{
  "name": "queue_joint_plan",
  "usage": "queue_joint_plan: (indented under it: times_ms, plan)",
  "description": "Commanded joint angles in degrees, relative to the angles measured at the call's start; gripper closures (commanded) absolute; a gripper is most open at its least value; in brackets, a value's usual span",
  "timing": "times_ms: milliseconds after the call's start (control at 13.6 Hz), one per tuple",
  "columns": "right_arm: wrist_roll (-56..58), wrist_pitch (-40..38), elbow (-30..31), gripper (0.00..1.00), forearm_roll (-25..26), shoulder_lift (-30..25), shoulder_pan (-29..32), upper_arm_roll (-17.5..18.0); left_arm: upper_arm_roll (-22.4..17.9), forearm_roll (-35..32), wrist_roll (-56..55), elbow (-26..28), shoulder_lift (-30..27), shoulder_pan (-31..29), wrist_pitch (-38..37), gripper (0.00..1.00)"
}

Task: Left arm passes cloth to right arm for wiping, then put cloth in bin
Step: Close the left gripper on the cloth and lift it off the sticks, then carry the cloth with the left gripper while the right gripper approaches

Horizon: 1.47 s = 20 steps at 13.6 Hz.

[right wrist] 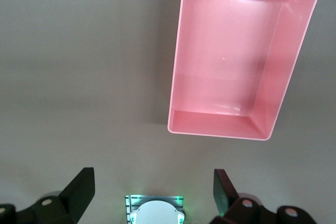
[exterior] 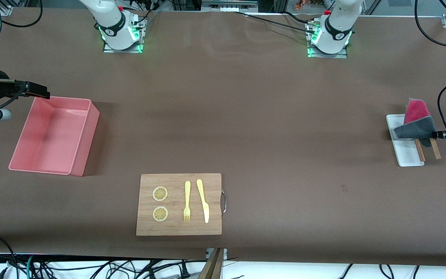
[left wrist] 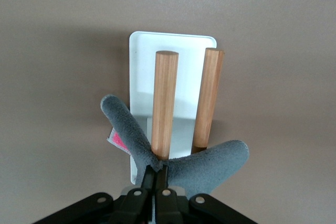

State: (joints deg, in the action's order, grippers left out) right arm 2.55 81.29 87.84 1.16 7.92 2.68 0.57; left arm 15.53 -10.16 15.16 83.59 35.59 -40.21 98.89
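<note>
One cloth (exterior: 414, 121), soft and fuzzy, dark grey on one face and magenta-red on the other, hangs in the left pincer (exterior: 436, 135) over a flat white tray (exterior: 408, 155) at the left arm's end of the surface (exterior: 246, 116); the left wrist view shows the pincer (left wrist: 156, 174) with its jaws pressed together on a grey fold of the cloth (left wrist: 205, 163), a sliver of red showing beneath. Two round wooden sticks (left wrist: 164, 103), smooth and pale brown, lie side by side, one along the tray (left wrist: 142, 77) and the other at its edge. One bin (exterior: 54, 135), a rectangular pink plastic tub with tall, slightly flared glossy walls, sits at the right arm's end of the surface. The right pincer (exterior: 37, 90) waits over the bin's rim nearest the robot bases, and in the right wrist view the pincer (right wrist: 155, 192) has its two dark fingers (right wrist: 79, 187) spread wide with nothing between them, the bin (right wrist: 294, 51) well apart from them. One rectangular wooden board (exterior: 179, 228) with a metal handle at its edge lies nearer to the front camera than the bin, between the two ends. On it rest two round yellow lemon slices (exterior: 160, 193), one yellow plastic fork (exterior: 187, 201) and one yellow plastic knife (exterior: 203, 200), set in a row.
</note>
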Motion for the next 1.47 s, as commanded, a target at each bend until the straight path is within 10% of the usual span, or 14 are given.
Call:
queue_joint_plan:
  times_ms: [0, 737, 1400]
  plan:
    - [0.1, -1.1, -0.6, 0.00, -0.5, 0.0, -0.1, 0.0, 1.3, -1.2, 0.4, -1.3, -1.2, 0.9, -0.8, 1.00]
    - [-2.6, -0.3, -0.9, 0.00, -4.7, 0.9, -0.3, 0.4, 0.6, -1.3, -4.1, -12.2, -3.3, 27.9, -17.9, 1.00]
    - [-22.9, 6.9, -0.9, 0.00, -14.5, 4.1, -4.1, 1.9, 1.1, 18.3, -51.2, -21.7, -3.0, 51.7, -22.5, 1.00]
